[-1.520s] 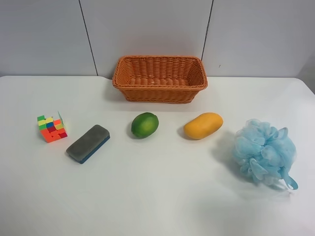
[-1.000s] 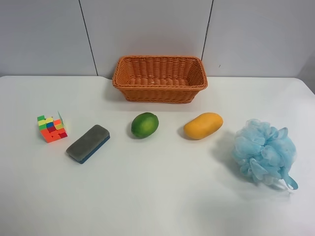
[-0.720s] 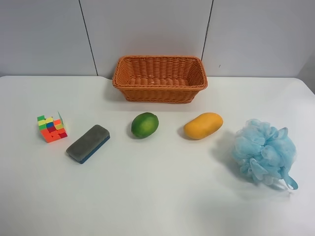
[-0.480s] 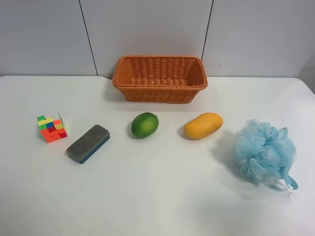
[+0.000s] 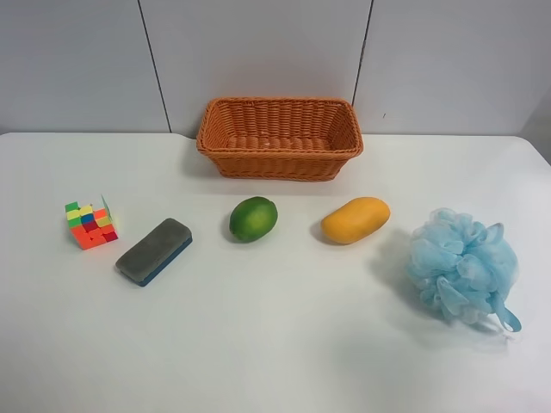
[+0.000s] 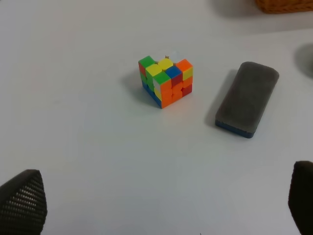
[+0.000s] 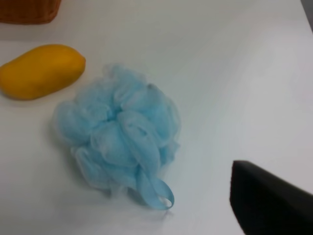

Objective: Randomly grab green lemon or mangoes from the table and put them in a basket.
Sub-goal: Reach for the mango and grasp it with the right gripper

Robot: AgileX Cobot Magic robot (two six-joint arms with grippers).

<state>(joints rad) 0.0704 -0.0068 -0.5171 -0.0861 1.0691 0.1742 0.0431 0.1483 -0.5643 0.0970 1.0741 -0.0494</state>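
Green lemon [image 5: 253, 218] and mango [image 5: 355, 219] are seen on the white table [image 5: 275, 353], near the wicker basket [image 5: 280, 163]. Left gripper [image 6: 161, 205] is held wide open, empty; the right gripper [image 7: 271, 203] is wide open too. The blue bath pouf [image 5: 461, 265] beside the mango could be snagged by a loose reach.

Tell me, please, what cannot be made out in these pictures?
Right end effector: right wrist view's edge cuts off all but one dark corner.
Basket floor: exterior high view, partly hidden by its near wall.
Both arms: outside the exterior high view.
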